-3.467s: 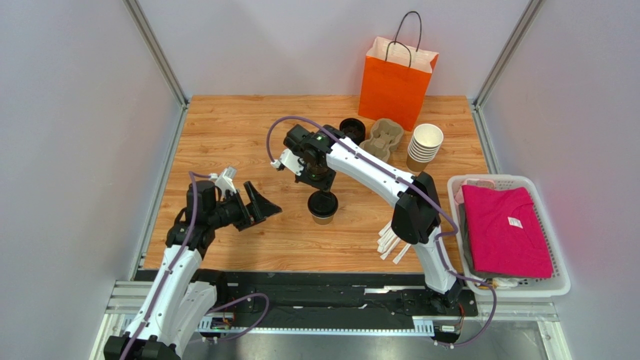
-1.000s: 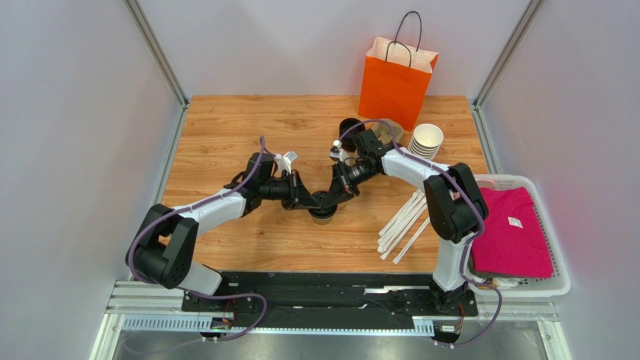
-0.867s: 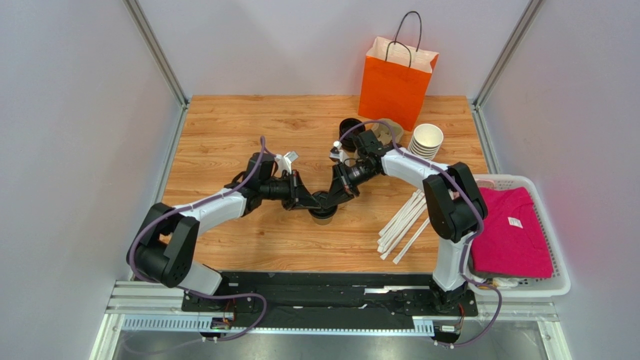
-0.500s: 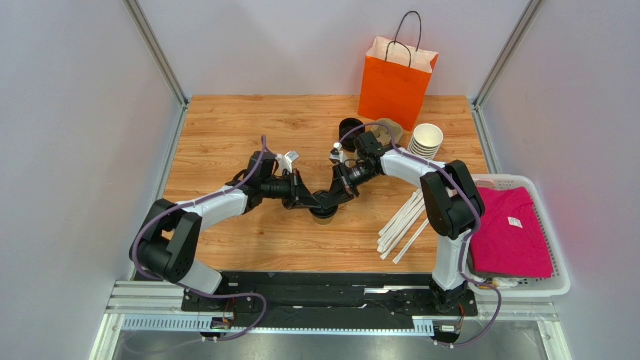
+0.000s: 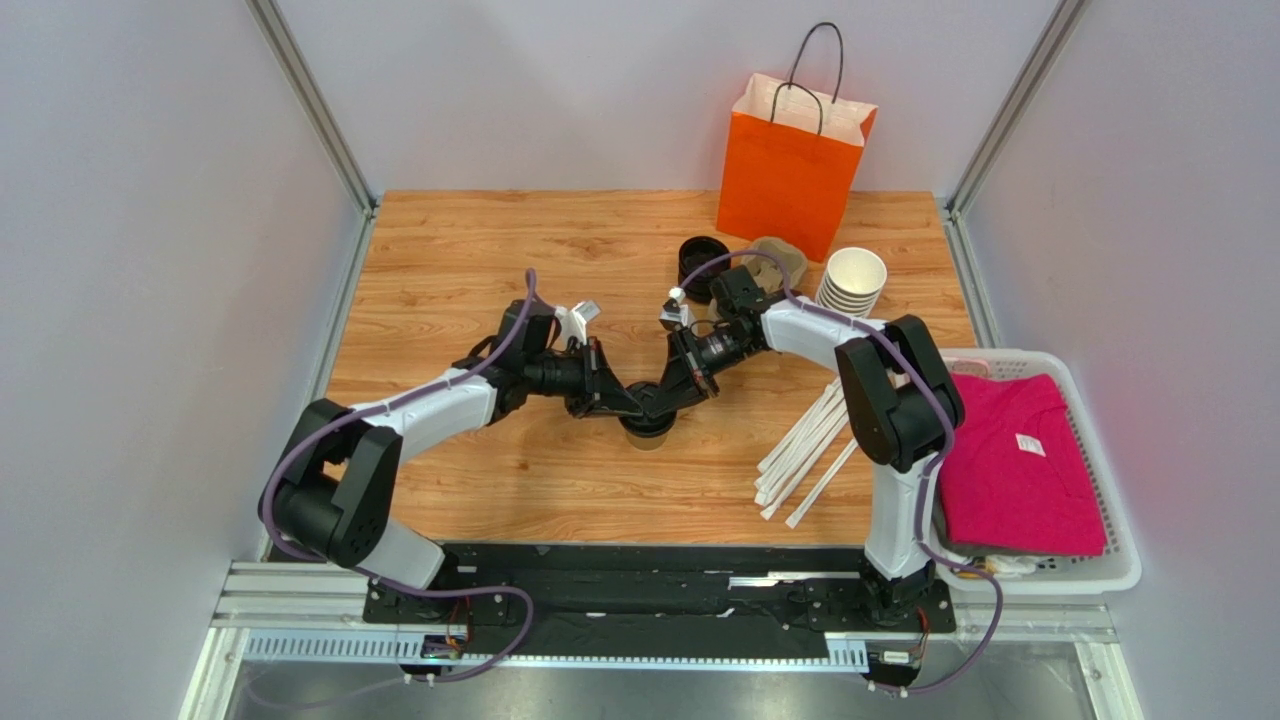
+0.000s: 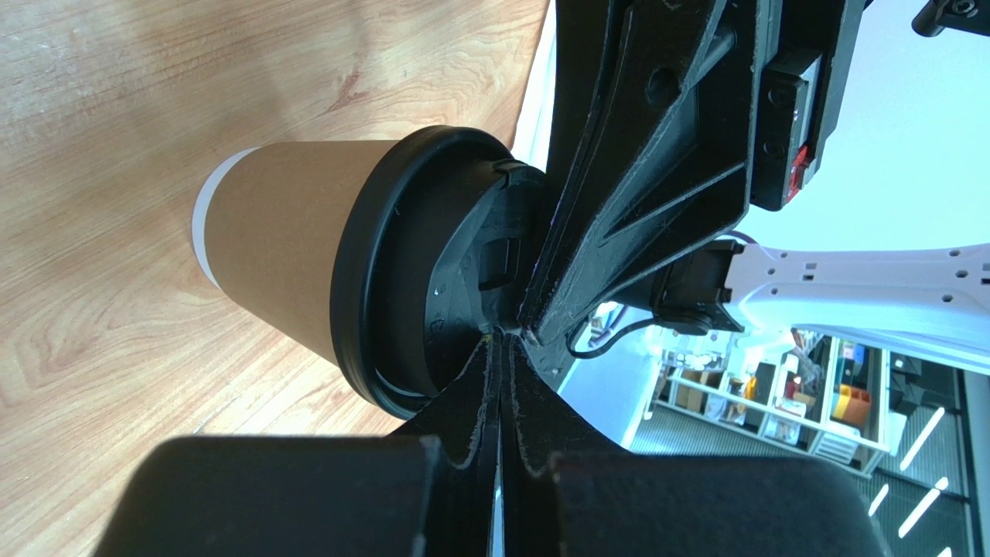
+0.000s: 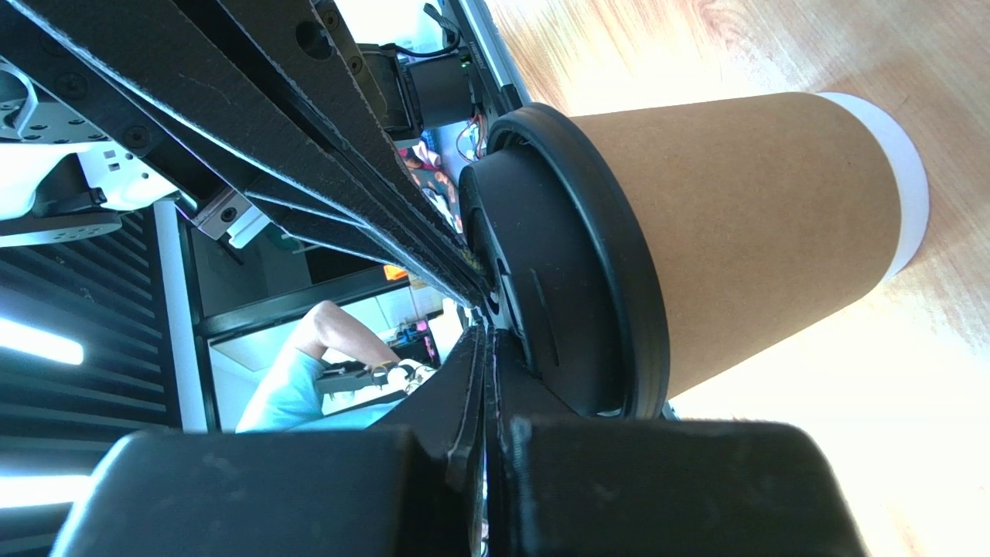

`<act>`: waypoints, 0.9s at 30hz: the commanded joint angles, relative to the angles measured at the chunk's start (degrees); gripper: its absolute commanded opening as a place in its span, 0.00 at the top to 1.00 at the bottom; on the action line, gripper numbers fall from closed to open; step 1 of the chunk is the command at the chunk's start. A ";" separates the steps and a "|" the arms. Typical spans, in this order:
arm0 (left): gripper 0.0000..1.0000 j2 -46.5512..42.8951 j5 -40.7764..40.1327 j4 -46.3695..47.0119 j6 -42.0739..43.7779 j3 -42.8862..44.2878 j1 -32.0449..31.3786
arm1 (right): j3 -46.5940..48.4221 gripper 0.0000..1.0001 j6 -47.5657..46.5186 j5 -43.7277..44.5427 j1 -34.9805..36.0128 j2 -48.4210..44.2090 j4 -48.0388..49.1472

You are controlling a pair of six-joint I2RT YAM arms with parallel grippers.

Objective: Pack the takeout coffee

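Two arms (image 5: 436, 402) (image 5: 796, 327) (outstretched) over lid (image 6: 384, 302)

readable text: none | white tag (image 5: 1031, 444) on pink shirt (image 5: 1004, 488): too small to read

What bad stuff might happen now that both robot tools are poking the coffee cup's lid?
1. The shut left tool and shut right tool both rest on the round black plastic lid from opposite sides; uneven pushing might tip the small tan-brown paper cup.
2. Nothing grips the cup's wall, so it may slide.
3. The tool tips meet closely and could knock each other.
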 commanded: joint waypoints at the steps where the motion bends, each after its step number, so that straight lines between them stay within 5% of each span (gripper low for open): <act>1: 1.00 3.25 -10.74 -9.10 5.71 -1.08 0.49 | -4.71 1.00 -5.22 19.72 0.00 5.29 -1.10; 19: 1.00 8.79 -16.98 -14.55 7.30 0.24 0.49 | -6.82 1.00 -5.93 27.29 0.09 6.88 1.45; 27: 1.00 7.65 -13.83 -10.97 6.51 -0.37 0.49 | -4.02 1.00 -7.51 22.82 1.22 4.51 -0.12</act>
